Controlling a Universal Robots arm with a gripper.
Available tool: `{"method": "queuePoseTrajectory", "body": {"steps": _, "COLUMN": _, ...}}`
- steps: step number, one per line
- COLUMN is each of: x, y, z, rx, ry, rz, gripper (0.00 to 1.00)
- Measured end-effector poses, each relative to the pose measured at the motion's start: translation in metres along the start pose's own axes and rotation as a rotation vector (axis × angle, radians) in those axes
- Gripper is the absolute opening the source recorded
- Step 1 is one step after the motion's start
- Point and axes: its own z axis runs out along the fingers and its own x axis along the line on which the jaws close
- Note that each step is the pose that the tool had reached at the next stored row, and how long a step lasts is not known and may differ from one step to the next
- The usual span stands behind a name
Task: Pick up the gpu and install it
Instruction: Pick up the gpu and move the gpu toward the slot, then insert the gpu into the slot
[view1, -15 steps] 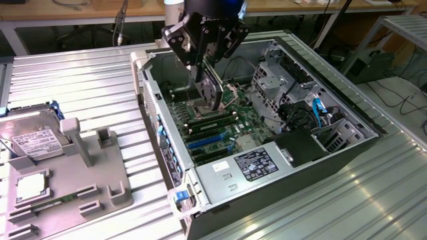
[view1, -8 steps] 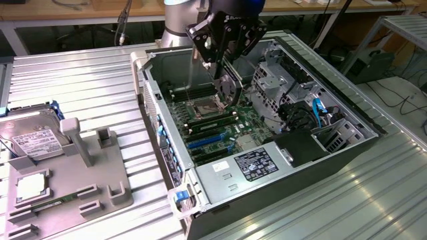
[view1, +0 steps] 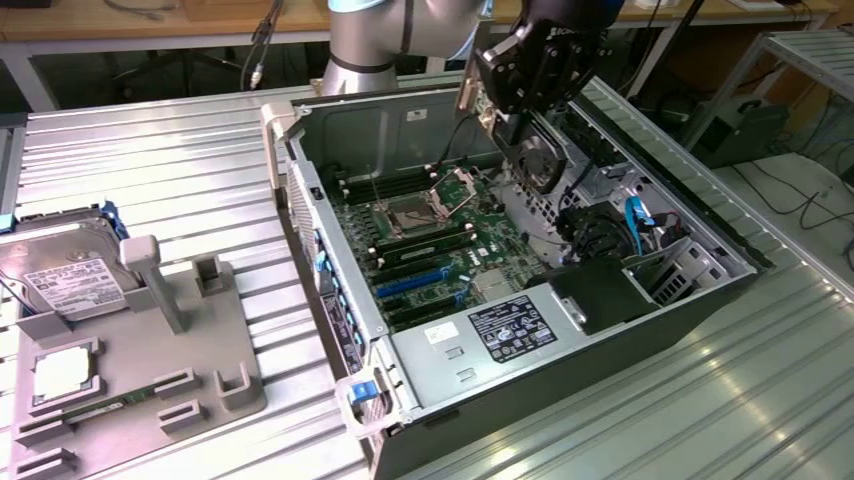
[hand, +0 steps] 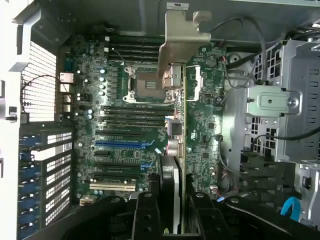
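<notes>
End effector (hand: 172, 202): pinching the gpu, with a black finger (hand: 147, 215) pressed on each face of the card; it hangs over the open case (view1: 320, 235).
Gpu (hand: 181, 125): held on edge between the fingers, above the motherboard and not seated in any slot.
Bracket (hand: 182, 40): silver, at the end of the gpu away from the fingers.
Motherboard (hand: 125, 125): green, directly below the end effector on the floor of the case.
Socket (hand: 142, 82): square metal frame on the motherboard, below the bracket end.
Blue slot (hand: 120, 143): on the motherboard, to one side of the held card.
Drive cage (hand: 280, 100): grey metal, on the other side.
Tabletop (view1: 160, 170): ribbed metal, carrying the case.
Fixture (view1: 160, 340): grey, well apart from the end effector.
Hard drive (view1: 60, 275): propped on the fixture, farthest off.
</notes>
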Motion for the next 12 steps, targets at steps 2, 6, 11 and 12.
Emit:
{"method": "queuePoseTrajectory", "body": {"steps": 2, "x": -0.0026, "y": -0.0001, "z": 0.0001, "rx": 0.0003, "ry": -0.0007, "rz": 0.0, "gripper": 0.28}}
{"method": "queuePoseTrajectory", "body": {"steps": 6, "x": -0.0026, "y": -0.0001, "z": 0.0001, "rx": 0.0002, "ry": -0.0009, "rz": 0.0, "gripper": 0.28}}
{"method": "queuePoseTrajectory", "body": {"steps": 11, "x": -0.0026, "y": -0.0001, "z": 0.0001, "rx": 0.0001, "ry": -0.0009, "rz": 0.0, "gripper": 0.28}}
{"method": "queuePoseTrajectory", "body": {"steps": 12, "x": -0.0026, "y": -0.0001, "z": 0.0001, "rx": 0.0001, "ry": -0.0009, "rz": 0.0, "gripper": 0.28}}
